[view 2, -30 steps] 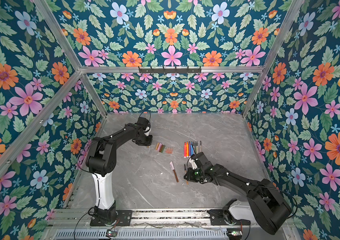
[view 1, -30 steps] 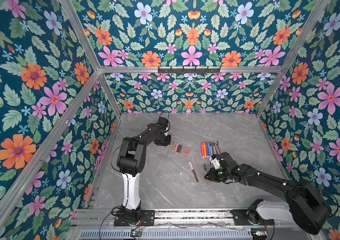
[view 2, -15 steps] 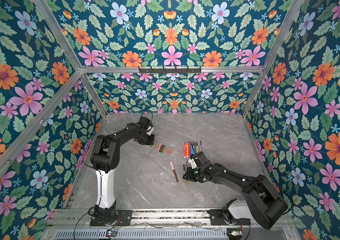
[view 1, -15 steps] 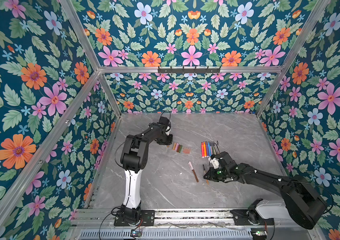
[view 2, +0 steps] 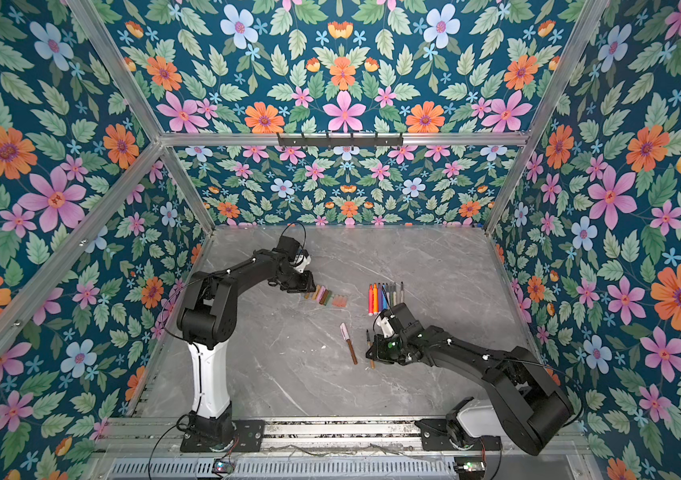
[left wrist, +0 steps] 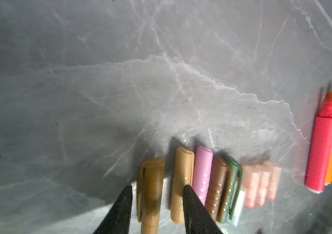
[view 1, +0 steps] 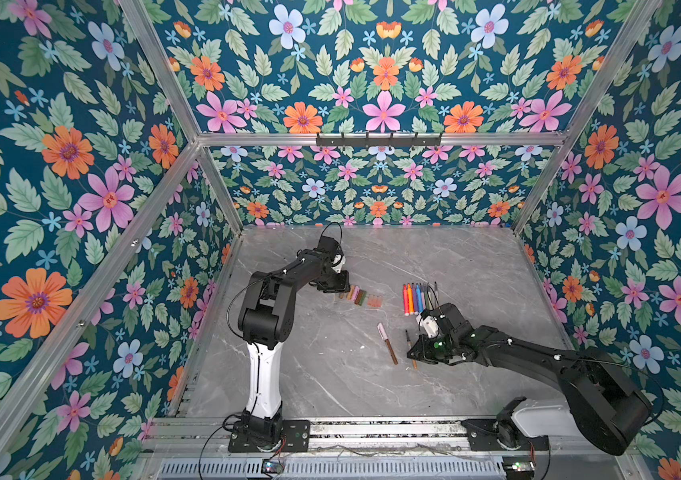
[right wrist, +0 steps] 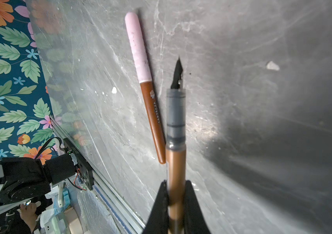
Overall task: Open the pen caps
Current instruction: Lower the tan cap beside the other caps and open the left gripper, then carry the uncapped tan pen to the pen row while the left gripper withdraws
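In the left wrist view the left gripper (left wrist: 157,190) had its jaws partly spread, standing either side of a gold cap (left wrist: 152,182) with a gap on each side. That cap lay at one end of the row of pen caps (left wrist: 201,174): another gold one, pink, brown, green, then three clear peach caps (left wrist: 260,184), side by side on the desk (left wrist: 120,81). The pens (left wrist: 321,145) lay further along, uncapped.

In the right wrist view the right gripper (right wrist: 176,194) was clamped on an uncapped brown pen (right wrist: 175,162), its black nib (right wrist: 178,71) pointing away from the grip. Just beside it a pink-capped pen (right wrist: 147,87) lay flat on the desk, cap on.

In both top views the pen caps (view 1: 359,296) and the pens (view 2: 376,299) lay mid-desk, apart from each other, the caps nearer the left edge; the held pen and the pink-capped pen (view 1: 387,343) were nearer the front edge
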`<state>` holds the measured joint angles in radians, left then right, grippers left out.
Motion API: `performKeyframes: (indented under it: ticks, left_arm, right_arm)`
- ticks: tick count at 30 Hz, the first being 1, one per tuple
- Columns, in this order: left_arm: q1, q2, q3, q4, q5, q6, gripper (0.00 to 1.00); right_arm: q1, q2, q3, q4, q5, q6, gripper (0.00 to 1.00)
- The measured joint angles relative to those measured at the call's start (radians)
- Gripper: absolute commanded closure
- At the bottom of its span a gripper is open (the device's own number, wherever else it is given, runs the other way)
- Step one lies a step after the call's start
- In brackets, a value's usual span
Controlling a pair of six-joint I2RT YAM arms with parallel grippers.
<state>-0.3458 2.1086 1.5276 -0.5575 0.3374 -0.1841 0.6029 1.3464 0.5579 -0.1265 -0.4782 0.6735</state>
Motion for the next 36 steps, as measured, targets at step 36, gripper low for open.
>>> performKeyframes:
  ticks: [36]
  left_arm:
    - [-0.162,-0.972,-1.078,0.912,-0.253,-0.260,0.61]
  right_arm:
    - [-0.031,-0.142,0.106,-0.177,0.064,-0.018,1.00]
